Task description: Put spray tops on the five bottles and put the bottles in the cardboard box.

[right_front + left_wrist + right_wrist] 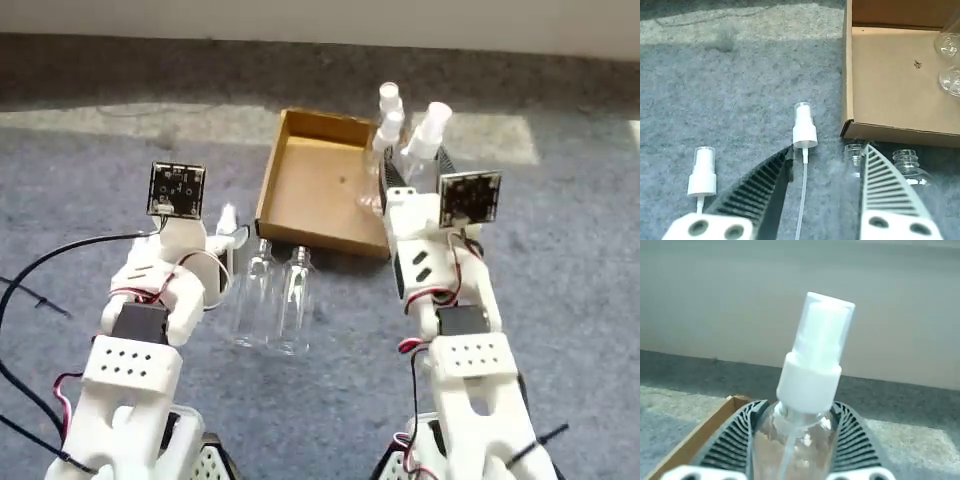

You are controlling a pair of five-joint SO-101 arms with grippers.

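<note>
My right gripper (799,410) is shut on a clear bottle (795,440) with a white spray top (815,365), held tilted over the right edge of the cardboard box (320,185). Two more topped bottles (390,110) stand at the box's right side. My left gripper (827,150) is open low over the carpet, with a loose spray top (804,131) lying between its fingers. Another loose spray top (702,172) lies beside it. Two uncapped bottles (275,292) lie just in front of the box, necks toward it.
Grey carpet covers the floor, and a pale wall runs along the far side. A black cable (40,265) loops on the carpet left of the left arm. The box's near wall (900,132) lies close to the uncapped bottles' necks.
</note>
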